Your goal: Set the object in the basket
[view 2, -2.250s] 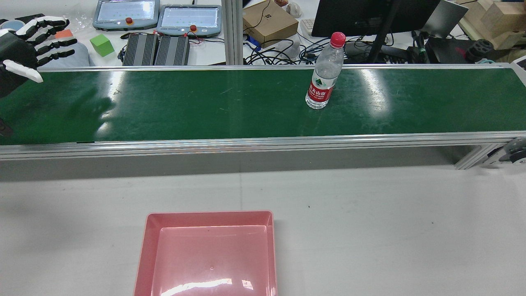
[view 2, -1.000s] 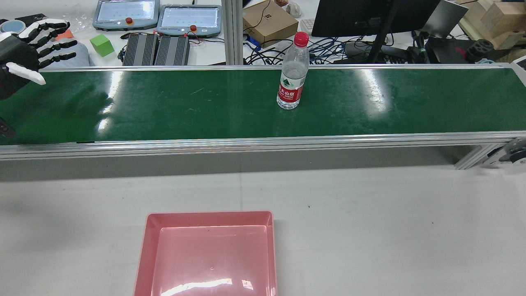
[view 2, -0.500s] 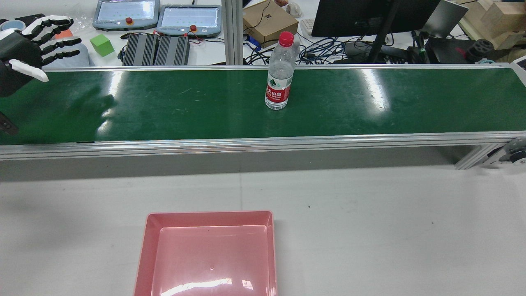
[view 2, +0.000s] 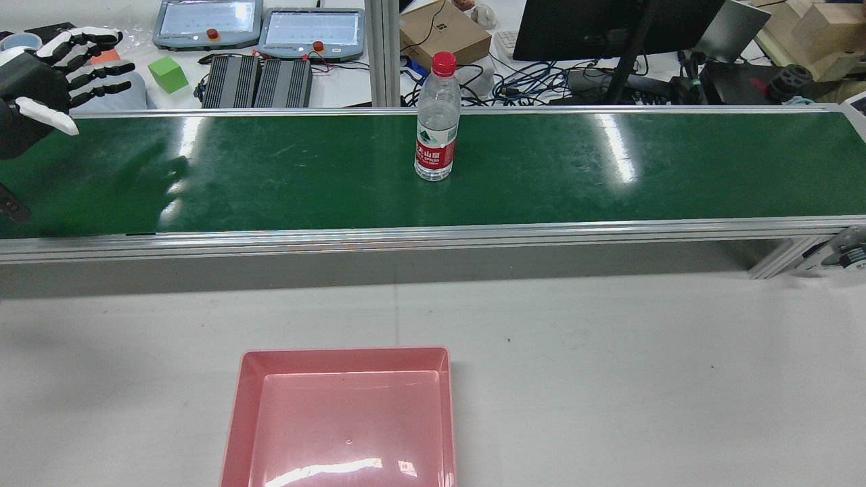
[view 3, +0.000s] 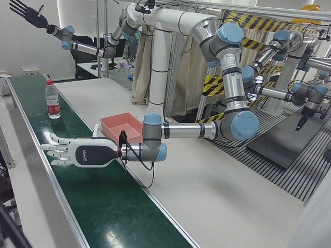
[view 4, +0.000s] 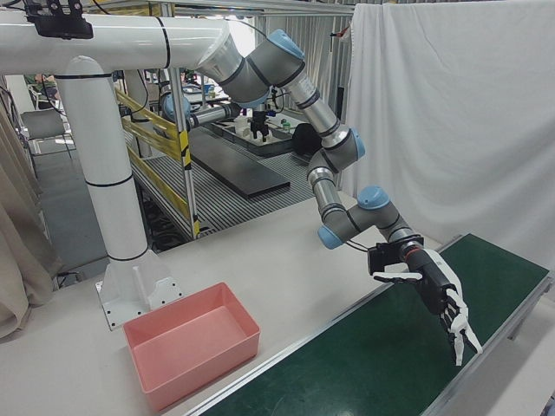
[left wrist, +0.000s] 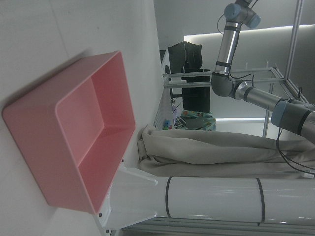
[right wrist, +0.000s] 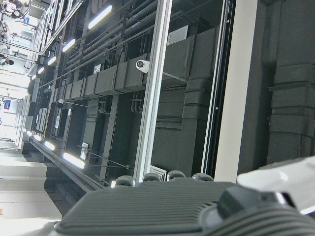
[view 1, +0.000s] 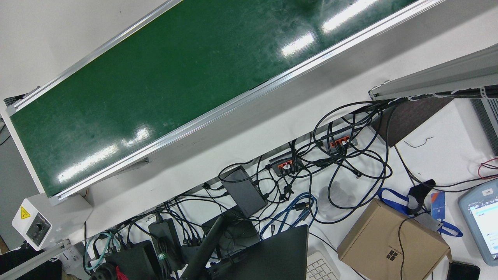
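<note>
A clear water bottle (view 2: 436, 122) with a red cap and red label stands upright on the green conveyor belt (view 2: 575, 182), near the middle; it also shows as the bottle (view 3: 52, 101) in the left-front view. My left hand (view 2: 40, 95) hovers open over the belt's left end, well apart from the bottle, fingers spread towards it. The same left hand (view 3: 77, 151) (view 4: 438, 290) shows in both corner views. The pink basket (view 2: 345, 351) (view 3: 111, 129) (view 4: 208, 368) (left wrist: 29, 147) sits on the white table with nothing in it. My right hand (view 3: 23, 10) is raised high, fingers spread.
Behind the belt lie teach pendants (view 2: 311, 30), a green cube (view 2: 167, 73), a cardboard box (view 2: 443, 34), a monitor and tangled cables (view 1: 311, 175). White table (view 2: 609, 379) stretches between the belt and the basket.
The bottle has travelled leftward along the belt, closer to my left hand. The left hand has stayed almost still, open.
</note>
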